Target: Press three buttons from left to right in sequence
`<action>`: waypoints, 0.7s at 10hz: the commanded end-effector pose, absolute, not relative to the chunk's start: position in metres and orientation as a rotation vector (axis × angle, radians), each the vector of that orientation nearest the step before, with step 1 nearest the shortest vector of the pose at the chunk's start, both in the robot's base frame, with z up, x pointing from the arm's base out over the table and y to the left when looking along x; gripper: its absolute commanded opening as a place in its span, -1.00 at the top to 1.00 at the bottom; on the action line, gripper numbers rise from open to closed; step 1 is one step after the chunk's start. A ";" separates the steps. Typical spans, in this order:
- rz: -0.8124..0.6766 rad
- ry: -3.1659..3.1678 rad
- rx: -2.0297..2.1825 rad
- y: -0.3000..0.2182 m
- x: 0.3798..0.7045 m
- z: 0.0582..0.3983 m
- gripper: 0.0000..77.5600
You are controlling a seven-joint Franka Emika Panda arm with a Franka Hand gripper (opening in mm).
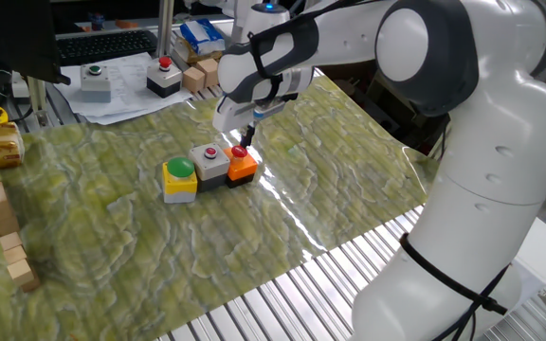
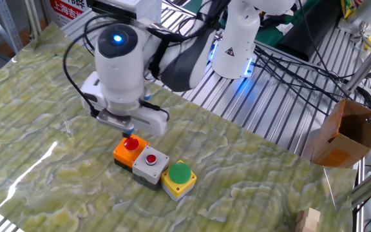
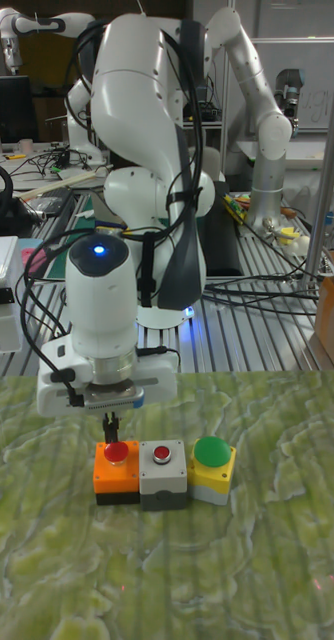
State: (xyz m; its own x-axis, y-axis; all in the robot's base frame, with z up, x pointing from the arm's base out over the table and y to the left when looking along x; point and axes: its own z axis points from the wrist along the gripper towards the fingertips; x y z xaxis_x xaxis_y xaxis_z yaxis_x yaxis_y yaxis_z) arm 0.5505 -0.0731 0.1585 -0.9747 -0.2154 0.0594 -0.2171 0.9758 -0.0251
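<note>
Tall fixed view: three buttons sit touching in a row on the green mat (image 3: 287,560), orange box (image 3: 116,471), grey box (image 3: 163,475) and yellow box (image 3: 213,469), so one pass can reach each, while the gripper (image 3: 111,431) points straight down just above the orange box's red cap, finger gap not discernible.

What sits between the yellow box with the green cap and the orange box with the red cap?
The grey box with the small red cap sits between the yellow box and the orange box, all in one row; the tall fixed view shows it best.
</note>
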 end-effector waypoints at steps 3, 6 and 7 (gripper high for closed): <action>0.045 -3.067 0.336 -0.070 0.550 0.159 1.00; 0.047 -3.068 0.337 -0.069 0.551 0.149 1.00; 0.047 -3.069 0.338 -0.068 0.552 0.145 1.00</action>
